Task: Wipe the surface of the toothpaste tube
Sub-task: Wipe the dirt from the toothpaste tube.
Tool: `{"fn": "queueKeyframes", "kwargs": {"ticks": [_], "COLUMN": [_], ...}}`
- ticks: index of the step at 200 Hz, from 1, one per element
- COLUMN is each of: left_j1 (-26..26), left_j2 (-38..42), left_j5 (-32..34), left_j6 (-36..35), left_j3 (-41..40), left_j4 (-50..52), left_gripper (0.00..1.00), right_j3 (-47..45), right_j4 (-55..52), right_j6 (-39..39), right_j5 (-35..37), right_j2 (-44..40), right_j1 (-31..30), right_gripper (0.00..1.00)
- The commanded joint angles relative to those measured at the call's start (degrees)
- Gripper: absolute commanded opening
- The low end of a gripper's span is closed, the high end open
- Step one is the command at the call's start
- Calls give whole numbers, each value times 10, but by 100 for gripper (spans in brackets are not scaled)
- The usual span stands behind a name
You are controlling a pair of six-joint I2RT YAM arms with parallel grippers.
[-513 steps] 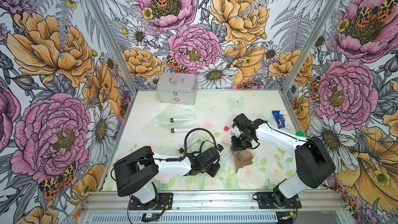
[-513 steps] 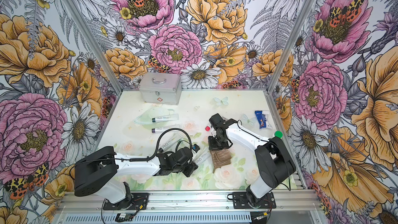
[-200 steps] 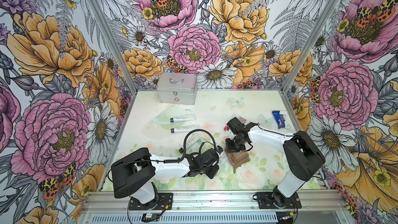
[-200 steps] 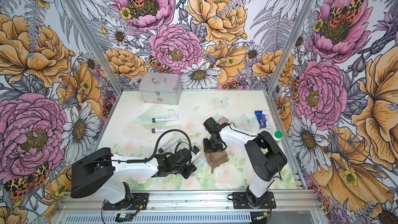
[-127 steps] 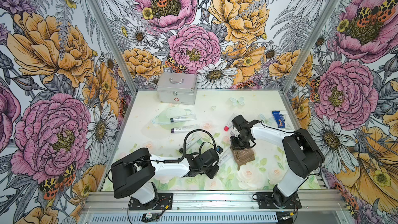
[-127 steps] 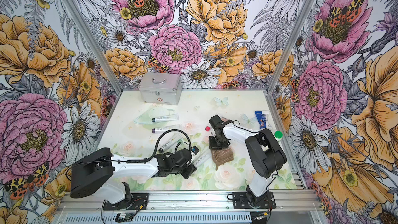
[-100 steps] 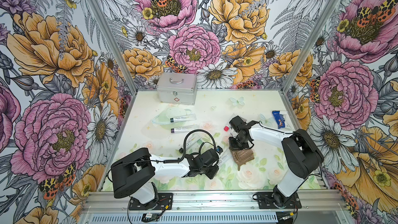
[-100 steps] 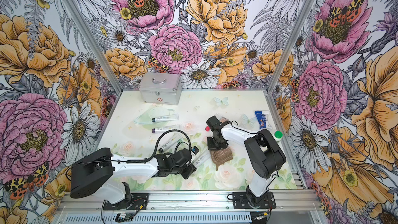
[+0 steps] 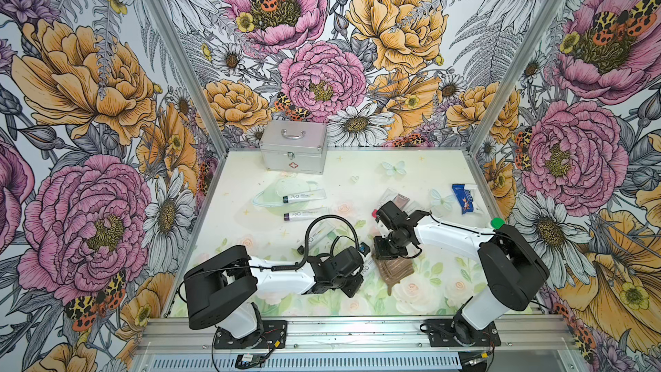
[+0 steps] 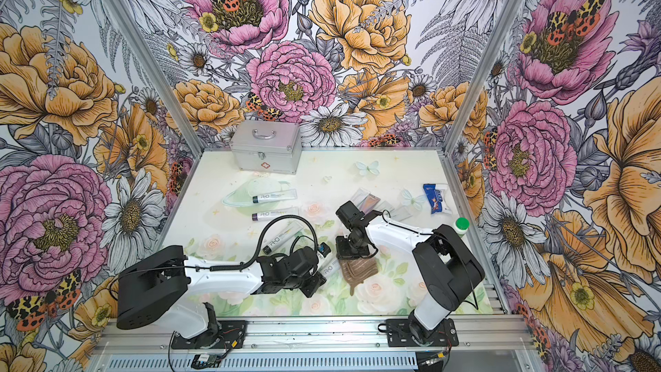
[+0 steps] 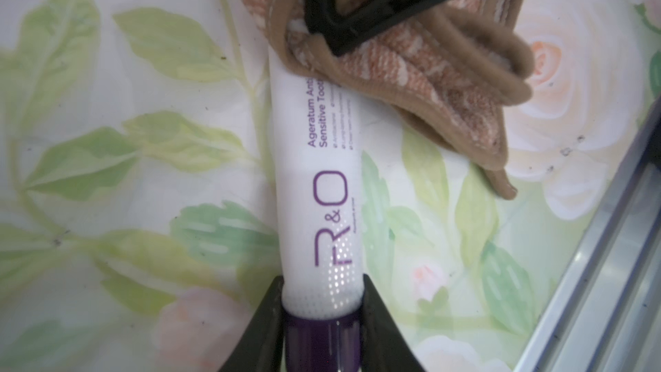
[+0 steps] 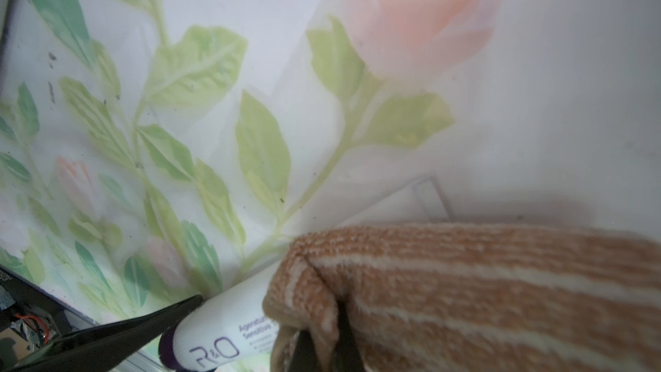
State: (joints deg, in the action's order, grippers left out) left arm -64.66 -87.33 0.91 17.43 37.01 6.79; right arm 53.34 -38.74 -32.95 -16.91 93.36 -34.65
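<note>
The toothpaste tube [image 11: 314,191] is white with a purple cap and purple "R&O" lettering. It lies near the table's front, seen in both top views [image 9: 368,265] [image 10: 329,267]. My left gripper [image 11: 322,316] is shut on its cap end, low over the table [image 9: 352,277]. A brown striped cloth [image 11: 429,76] covers part of the tube, bunched [image 9: 395,270] [image 10: 359,269]. My right gripper [image 12: 322,348] is shut on a fold of the cloth [image 12: 483,288] and stands over it, pointing down [image 9: 384,250]. The tube's tail shows past the cloth's edge.
Three similar tubes [image 9: 304,196] [image 9: 305,214] [image 9: 320,232] lie left of centre, one on a clear face mask. A silver case [image 9: 293,152] stands at the back. Sachets [image 9: 397,200], a blue packet [image 9: 465,198] and a green-capped bottle [image 9: 497,223] lie right. The metal front rail [image 11: 608,280] runs close by.
My right gripper has slid the cloth back and forth over the tube's far end and now sits slightly nearer the left gripper. The left gripper has kept still, holding the tube.
</note>
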Motion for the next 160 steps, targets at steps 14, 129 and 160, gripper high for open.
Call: {"fn": "queueKeyframes", "kwargs": {"ticks": [14,129,160], "left_j1": [-13,-9,-8], "left_j2": [30,9,12], "left_j5": [21,22,22], "left_j6": [9,4,3], "left_j3": [-12,-11,-11], "left_j4": [-6,-17,-17], "left_gripper": [32,32,32], "right_j3": [10,17,1], "right_j4": [-29,-30,-27], "right_j6": [35,-4,-17], "right_j5": [42,-12,-16], "right_j2": [44,22,1], "right_j1": [67,-26,-42], "right_gripper": [0,0,0]}}
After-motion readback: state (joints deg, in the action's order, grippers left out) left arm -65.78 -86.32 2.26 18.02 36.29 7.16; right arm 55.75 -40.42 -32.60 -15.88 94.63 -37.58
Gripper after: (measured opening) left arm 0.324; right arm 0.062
